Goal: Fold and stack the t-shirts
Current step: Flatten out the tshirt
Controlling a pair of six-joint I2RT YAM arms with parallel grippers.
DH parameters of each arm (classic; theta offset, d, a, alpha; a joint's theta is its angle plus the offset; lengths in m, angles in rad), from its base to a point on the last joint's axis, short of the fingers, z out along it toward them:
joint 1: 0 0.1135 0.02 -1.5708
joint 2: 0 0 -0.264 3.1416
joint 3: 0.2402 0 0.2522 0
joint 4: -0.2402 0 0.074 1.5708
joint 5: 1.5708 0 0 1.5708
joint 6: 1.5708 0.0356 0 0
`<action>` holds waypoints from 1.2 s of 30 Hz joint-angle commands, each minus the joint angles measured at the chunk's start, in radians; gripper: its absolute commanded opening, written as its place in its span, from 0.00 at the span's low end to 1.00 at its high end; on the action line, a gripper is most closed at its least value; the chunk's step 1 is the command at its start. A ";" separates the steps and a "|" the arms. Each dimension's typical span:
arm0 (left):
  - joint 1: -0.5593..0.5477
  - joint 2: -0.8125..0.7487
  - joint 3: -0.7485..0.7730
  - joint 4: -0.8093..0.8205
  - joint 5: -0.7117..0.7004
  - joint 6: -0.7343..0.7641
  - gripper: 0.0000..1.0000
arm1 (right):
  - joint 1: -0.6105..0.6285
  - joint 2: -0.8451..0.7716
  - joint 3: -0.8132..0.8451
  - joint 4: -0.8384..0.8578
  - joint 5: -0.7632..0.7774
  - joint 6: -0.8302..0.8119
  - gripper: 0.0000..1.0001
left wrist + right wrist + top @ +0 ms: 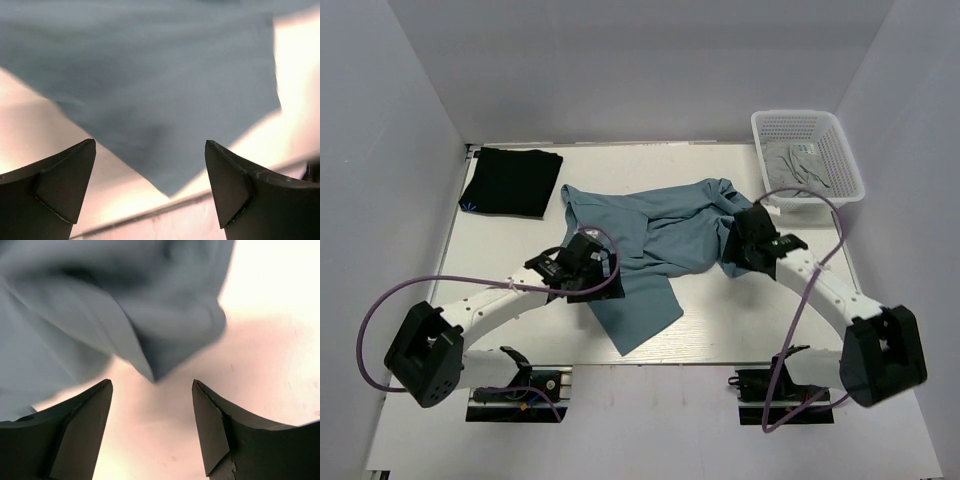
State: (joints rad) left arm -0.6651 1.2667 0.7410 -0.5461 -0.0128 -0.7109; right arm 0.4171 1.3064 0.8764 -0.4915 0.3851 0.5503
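Observation:
The teal-blue t-shirt [655, 235] lies crumpled and partly spread across the middle of the table. The black t-shirt [512, 182] lies folded at the back left. My left gripper [585, 262] hovers over the teal shirt's left part. In the left wrist view this gripper [150, 150] is open, with a pointed corner of the teal shirt [165, 100] lying beyond the gap. My right gripper [748, 238] is at the shirt's bunched right edge. In its wrist view the right gripper [152, 385] is open, and a folded tip of teal cloth [160, 330] lies just ahead of the fingertips, held by neither finger.
A white mesh basket [785, 113] with grey cloth [802, 160] in it stands at the back right corner. White walls close in the table on three sides. Purple cables loop from both arms.

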 commanded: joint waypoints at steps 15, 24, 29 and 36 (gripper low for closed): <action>-0.281 0.235 -0.017 -0.031 0.025 -0.050 0.77 | 0.002 0.145 -0.111 0.278 -0.063 -0.084 0.51; -0.291 0.336 -0.008 -0.173 -0.203 -0.137 0.00 | 0.002 -0.004 -0.082 0.183 -0.103 -0.067 0.00; -0.291 0.359 0.001 -0.209 -0.269 -0.150 0.00 | -0.008 -0.095 0.024 0.073 -0.092 -0.050 0.00; -0.281 0.329 -0.017 -0.253 -0.317 -0.183 0.00 | -0.058 0.061 0.254 -0.016 -0.031 -0.067 0.00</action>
State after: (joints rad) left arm -0.9623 1.5341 0.8112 -0.6811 -0.1600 -0.8936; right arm 0.3817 1.3006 1.0580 -0.4629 0.3302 0.4934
